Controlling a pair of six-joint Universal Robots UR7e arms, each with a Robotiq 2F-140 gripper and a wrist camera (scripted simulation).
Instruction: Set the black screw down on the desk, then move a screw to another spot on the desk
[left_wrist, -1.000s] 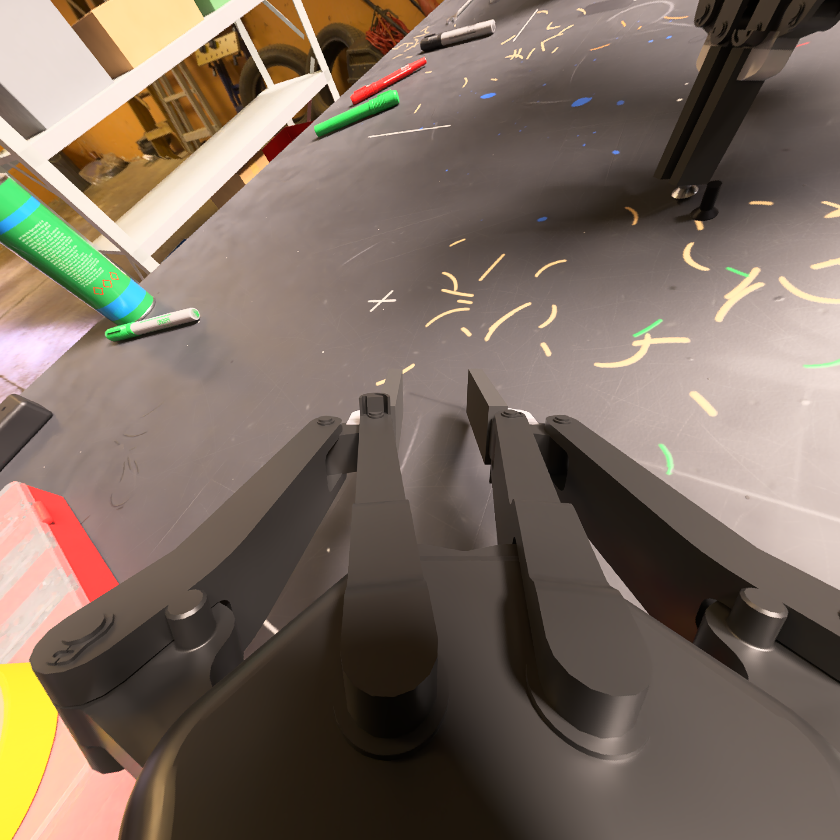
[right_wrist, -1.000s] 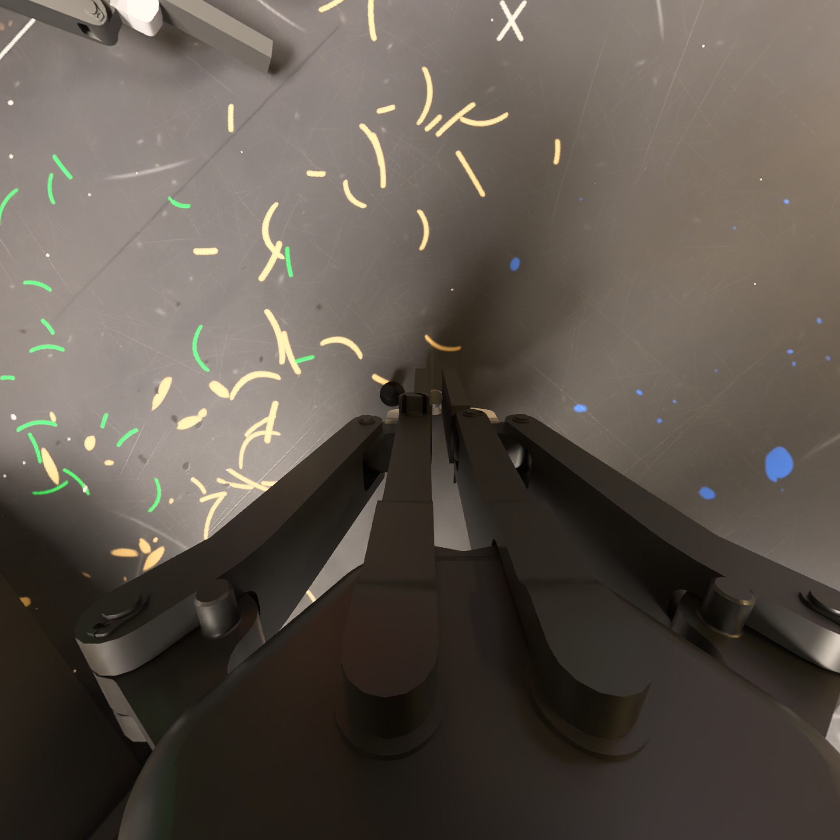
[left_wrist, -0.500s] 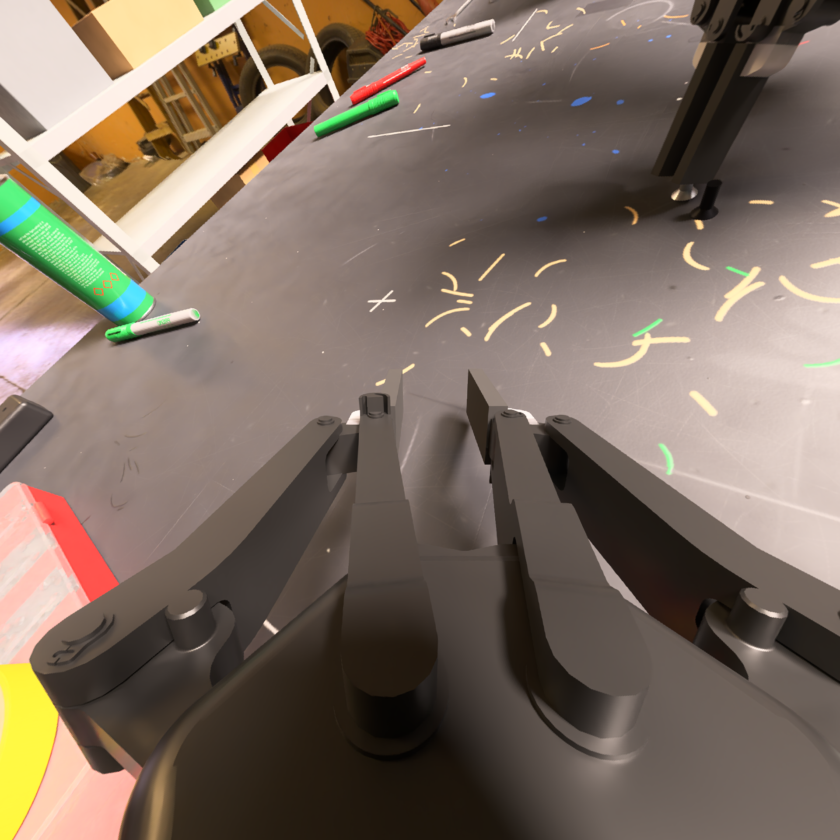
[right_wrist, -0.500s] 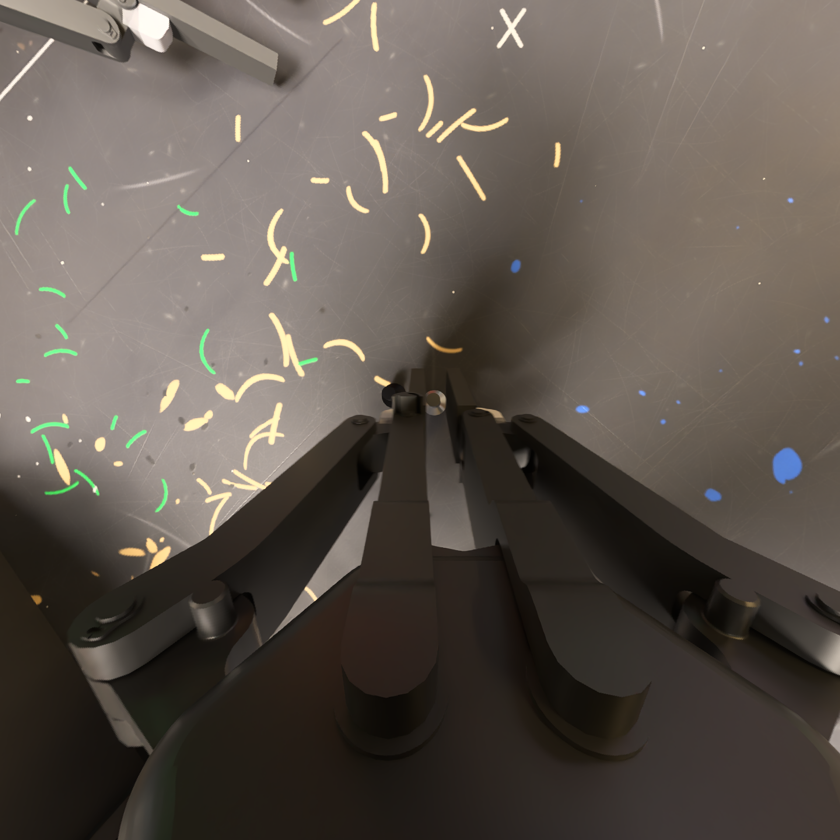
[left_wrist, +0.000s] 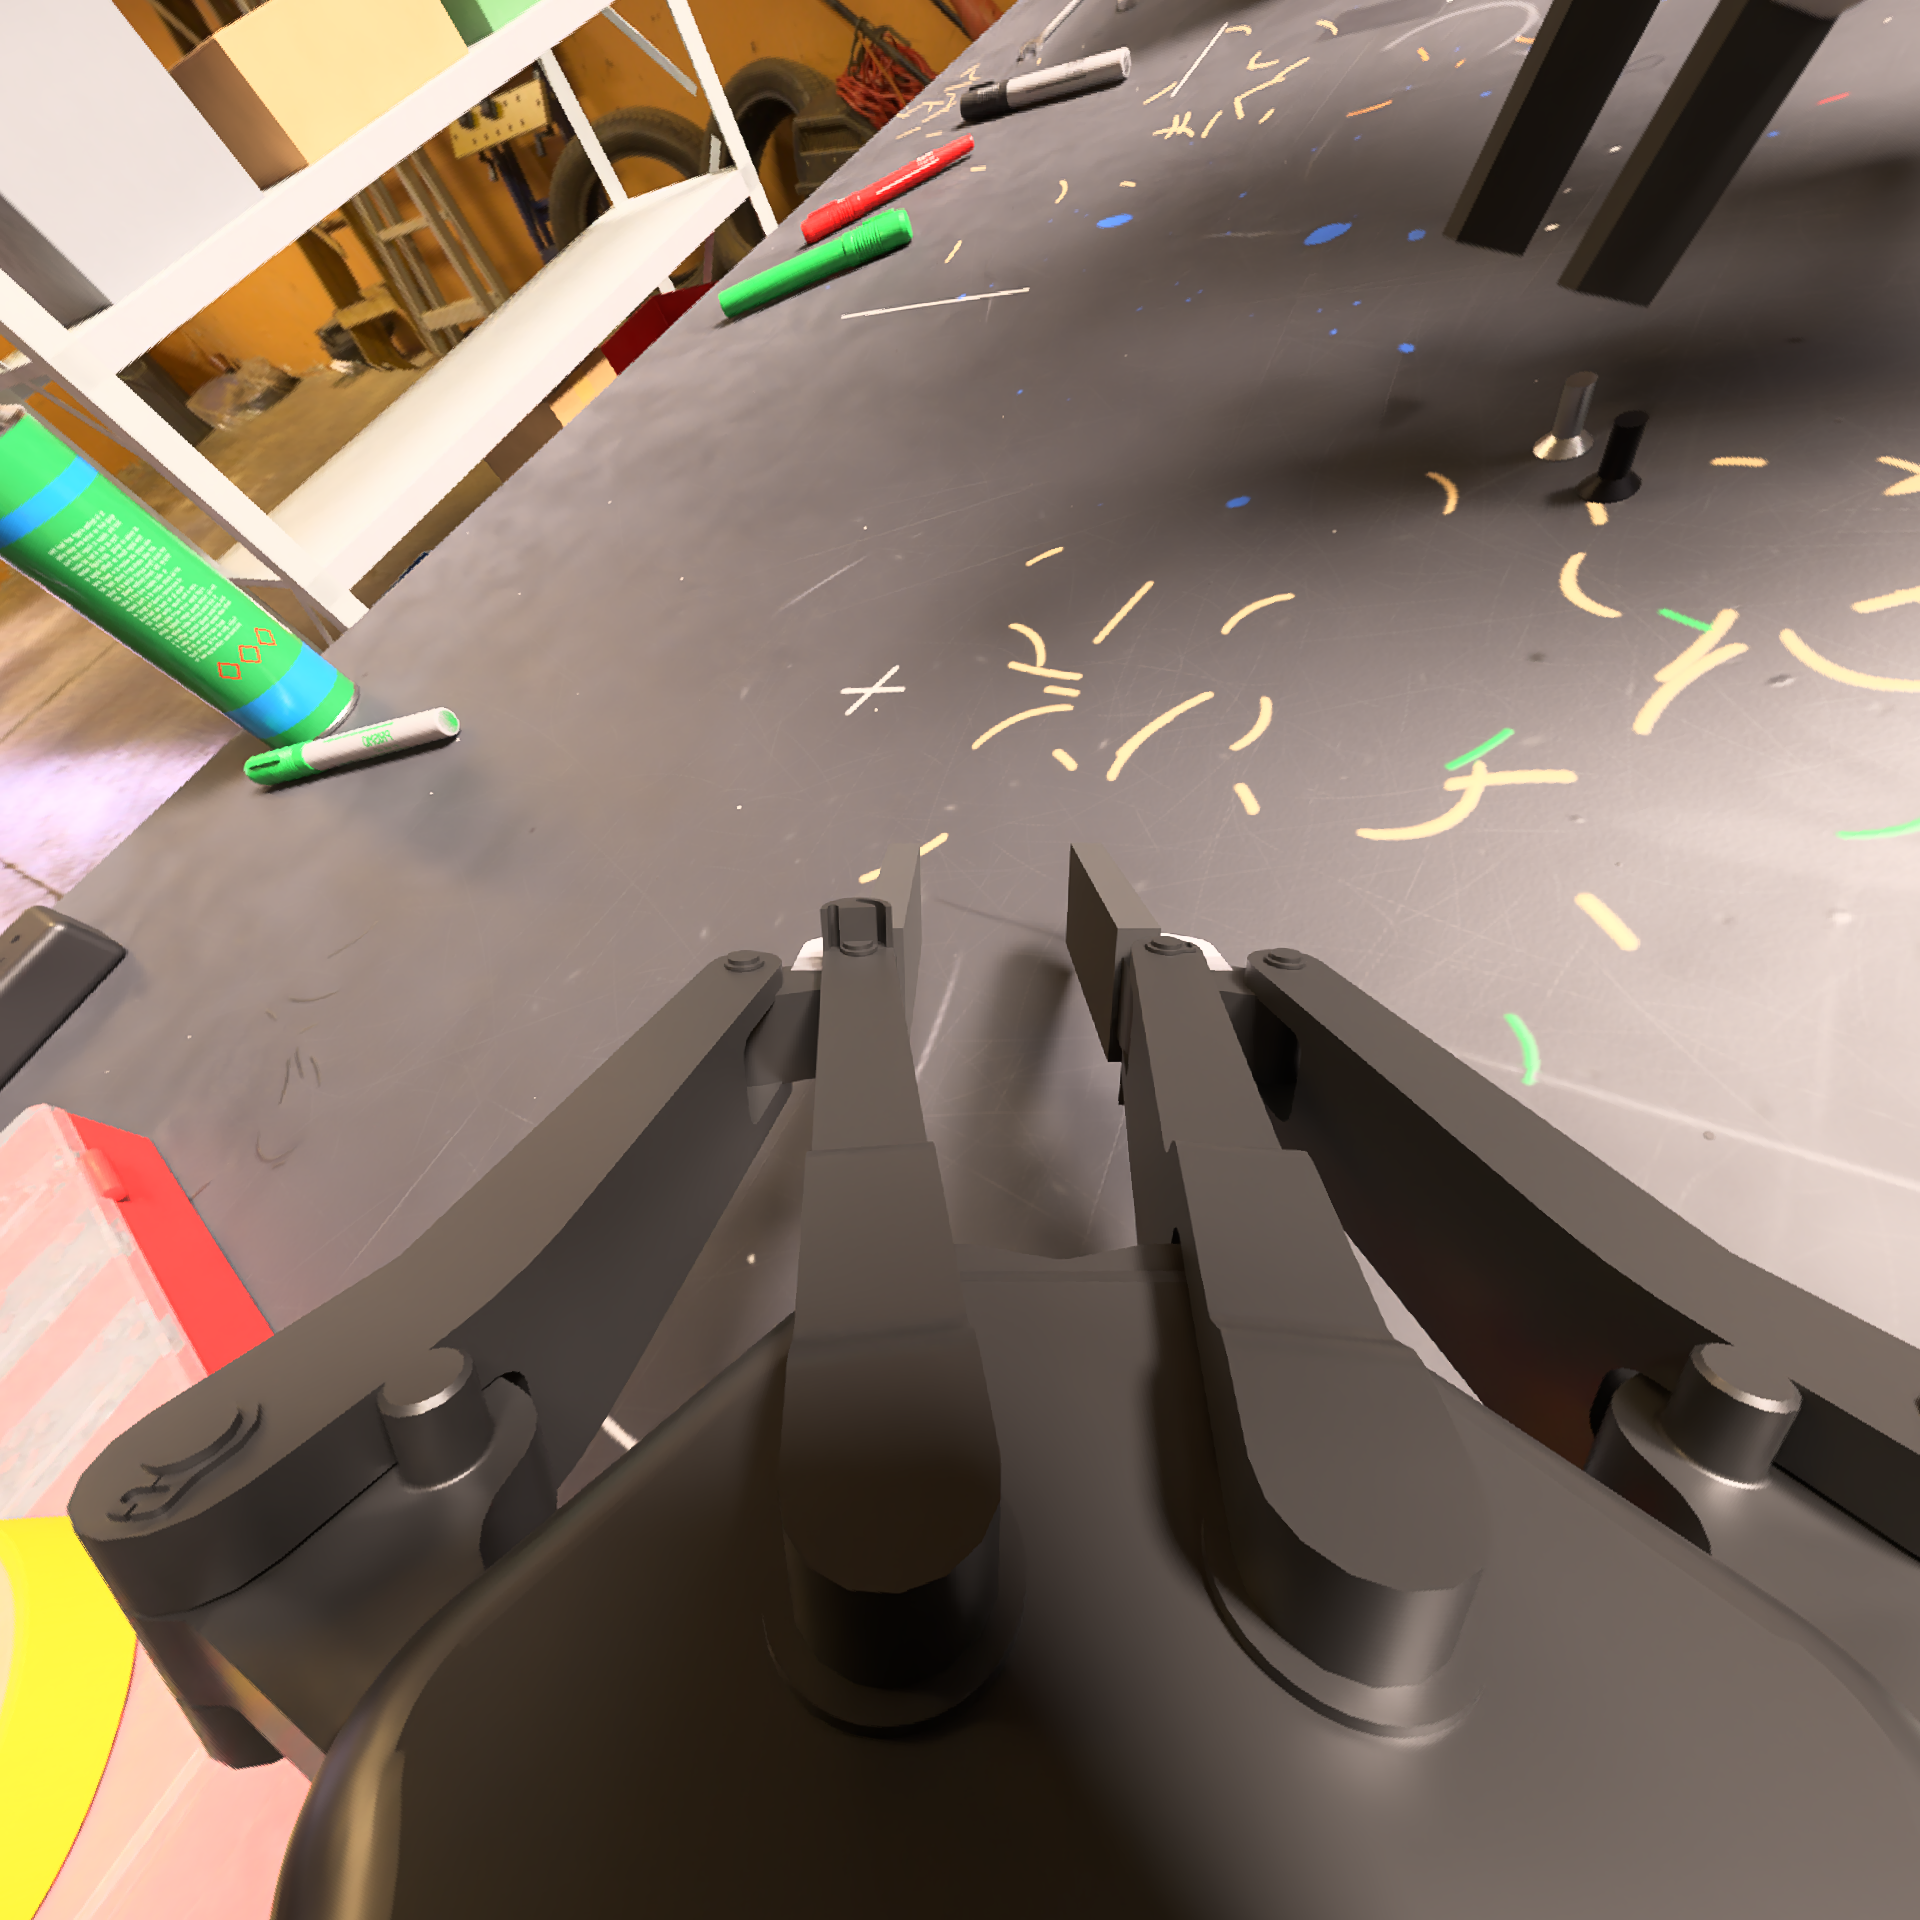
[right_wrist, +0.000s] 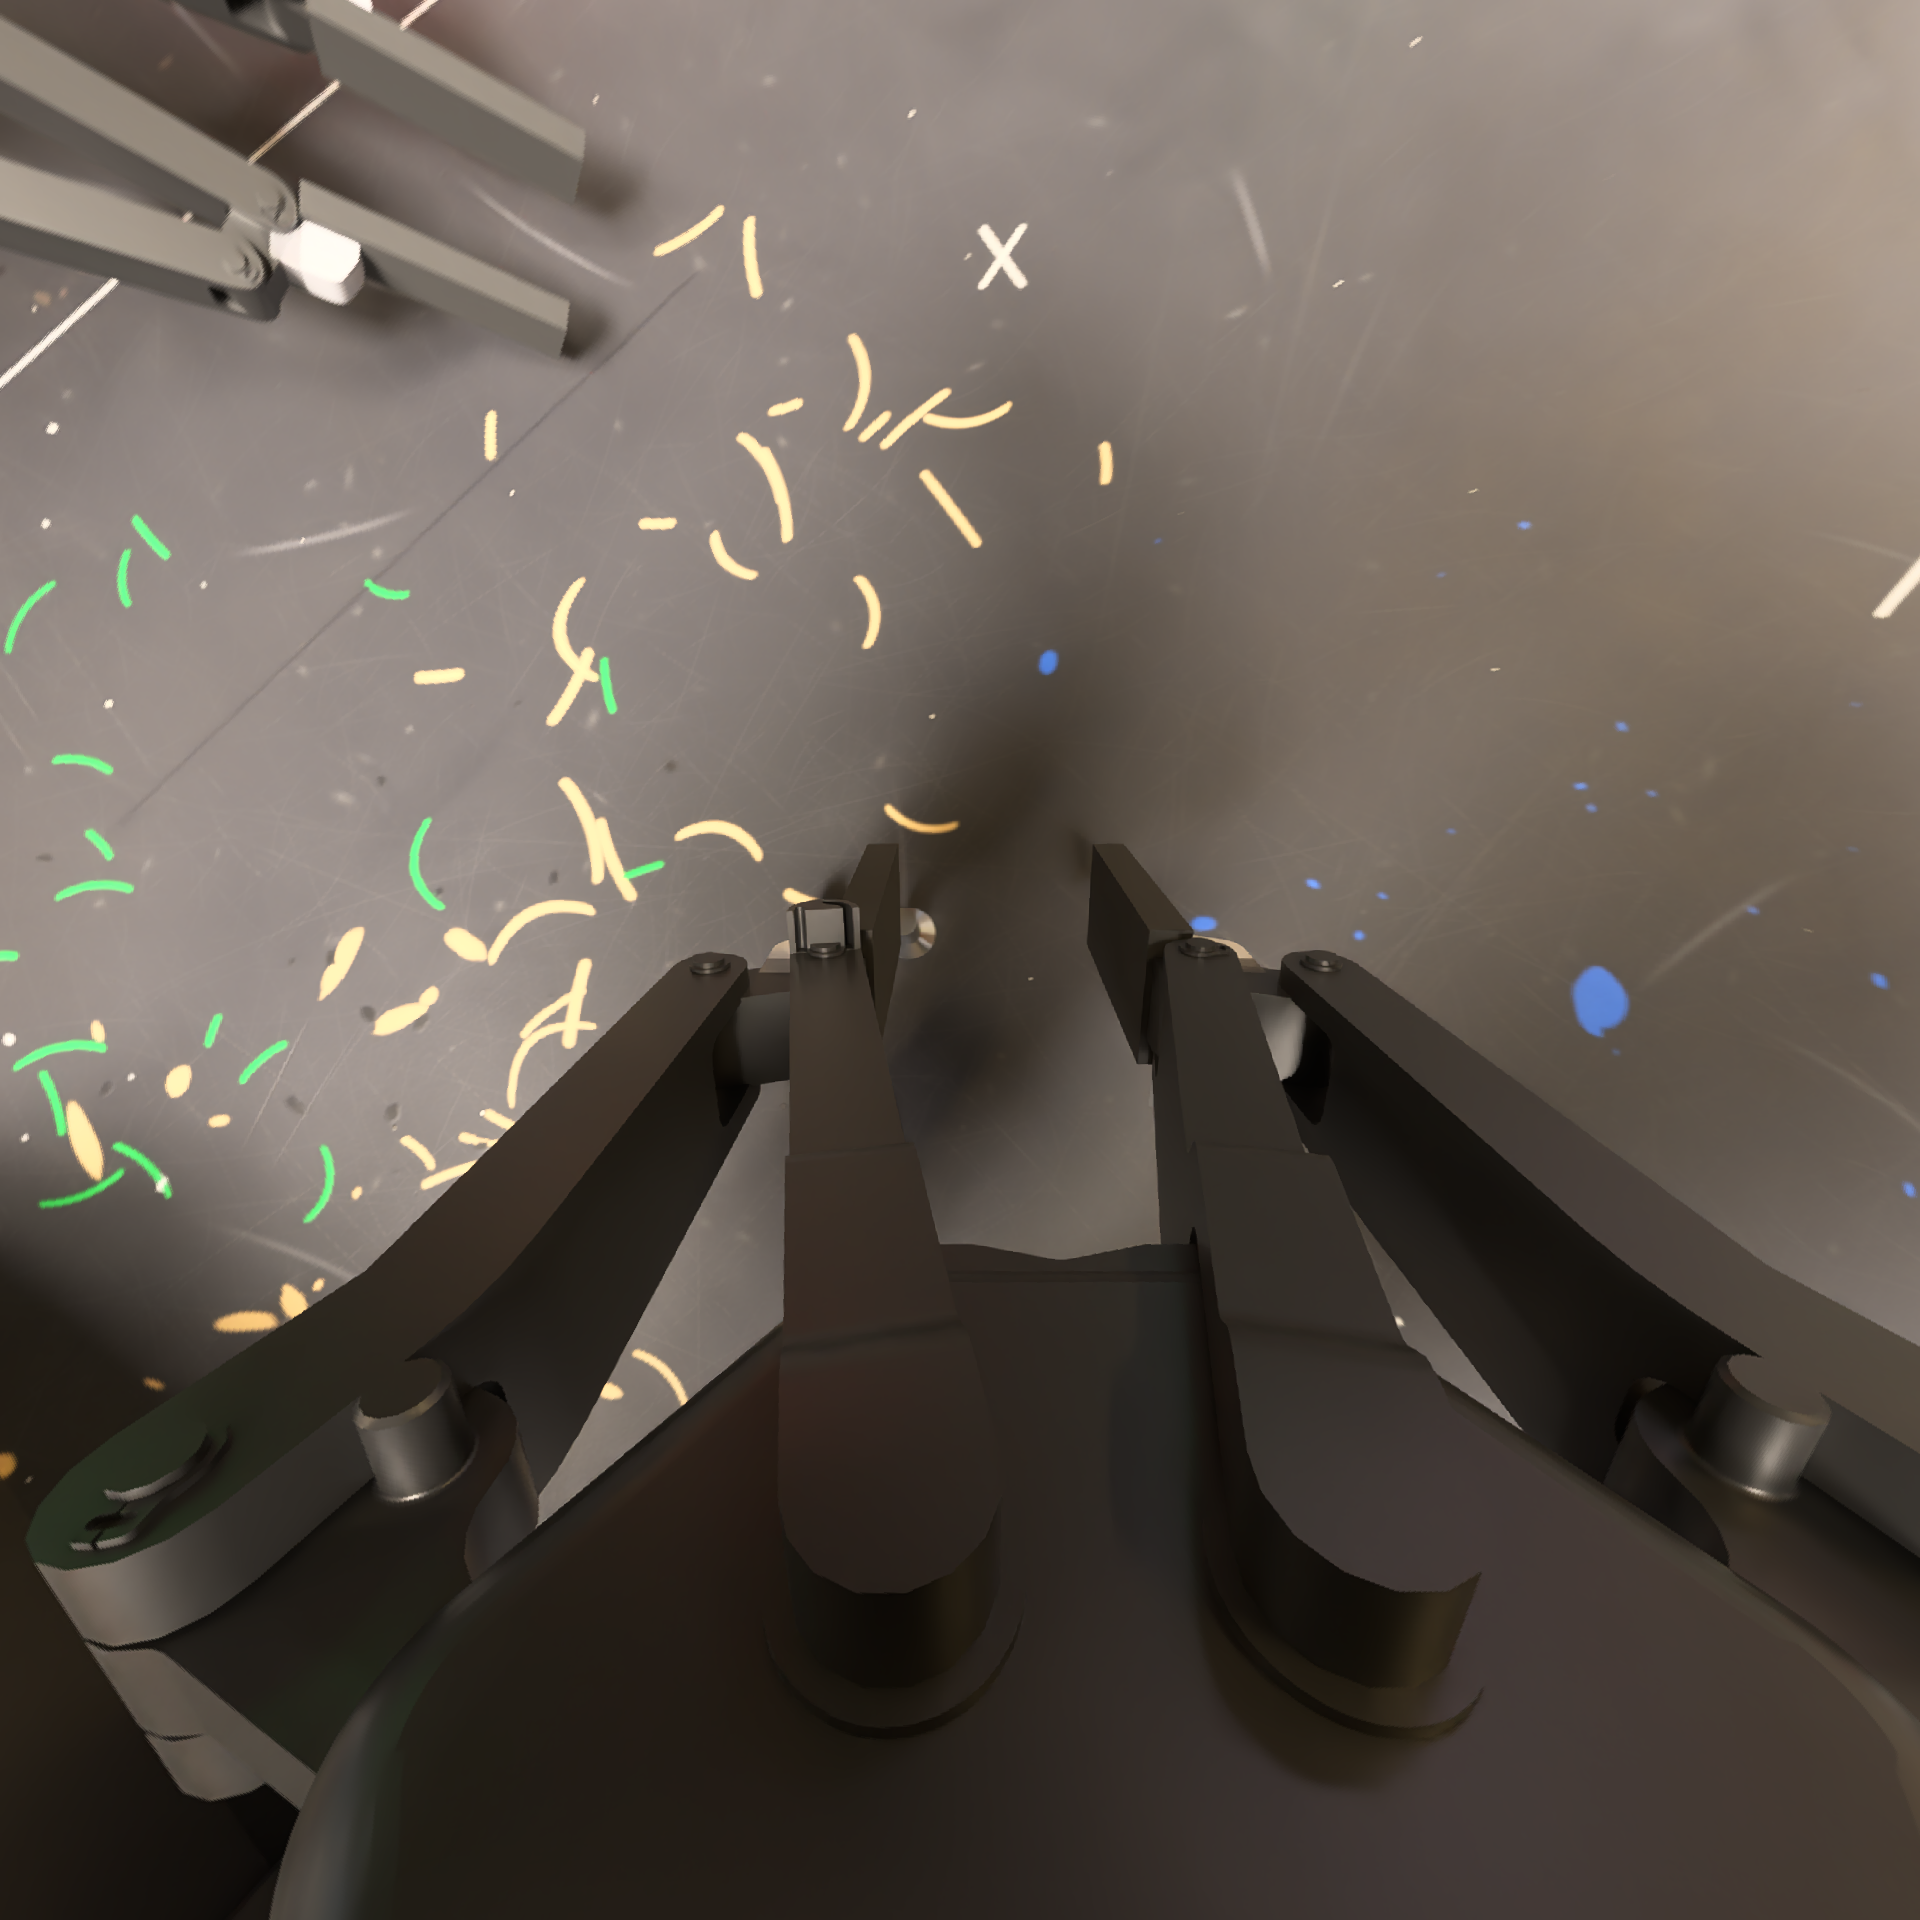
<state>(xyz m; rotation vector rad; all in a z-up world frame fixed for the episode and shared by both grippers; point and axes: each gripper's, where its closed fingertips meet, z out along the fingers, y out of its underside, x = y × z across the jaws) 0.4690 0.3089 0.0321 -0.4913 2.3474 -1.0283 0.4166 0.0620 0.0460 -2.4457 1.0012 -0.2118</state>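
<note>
In the left wrist view a black screw (left_wrist: 1619, 457) and a silver screw (left_wrist: 1569, 416) stand head-down, close together, on the dark desk (left_wrist: 727, 540) at the far right. My right gripper (right_wrist: 995, 883) is open and empty, raised above them; its fingers (left_wrist: 1507, 135) show at the top right of the left wrist view. In the right wrist view the silver screw (right_wrist: 916, 928) peeks out beside my left finger; the black screw is hidden. My left gripper (left_wrist: 995, 883) is open and empty, low over the desk, far from the screws.
A green marker (left_wrist: 831, 265), a red marker (left_wrist: 888, 187) and a grey-black marker (left_wrist: 1044, 83) lie at the far left. A green-white marker (left_wrist: 353, 743) and a green can (left_wrist: 166, 592) sit by the left edge. A red-clear box (left_wrist: 104, 1247) is near left.
My right gripper has opened and risen away from the silver screw, which now stands free beside the black screw. My left gripper has not moved.
</note>
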